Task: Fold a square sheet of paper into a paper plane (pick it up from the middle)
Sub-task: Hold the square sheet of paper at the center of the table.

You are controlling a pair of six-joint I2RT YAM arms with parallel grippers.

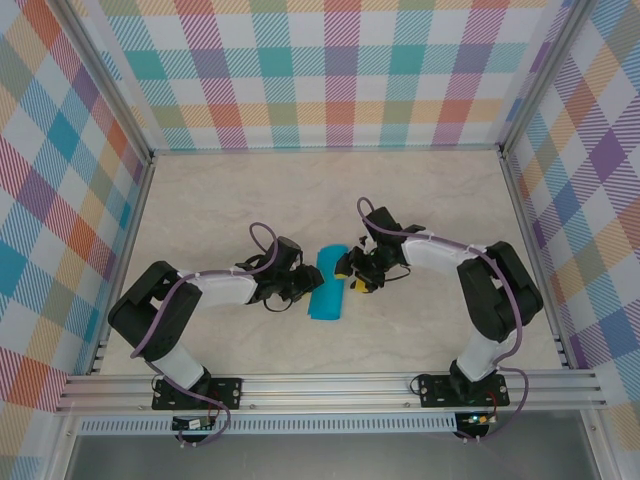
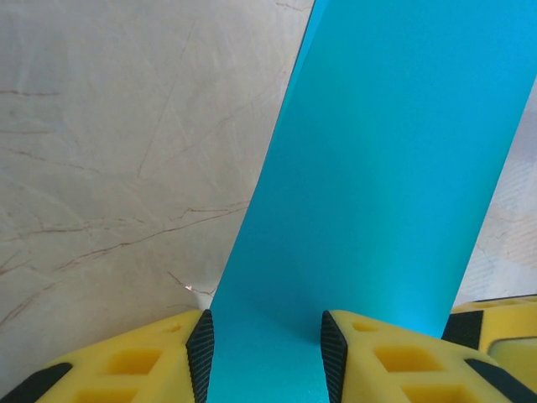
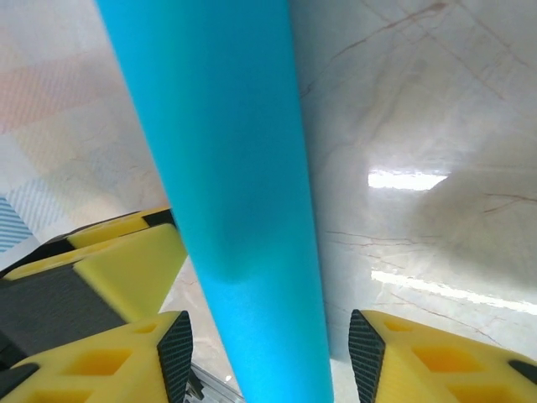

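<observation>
One pale, marble-veined bench carries two black-and-white arms that reach inward from either side. Between them, mid-bench, sits a matte teal-blue sheet of paper, folded into a narrow, slightly arched strip. The left claw is part open over the strip, and the paper fills the gap from one black pad to the other. The right claw straddles it with jaws apart, with bench showing on both sides of the paper.
</observation>
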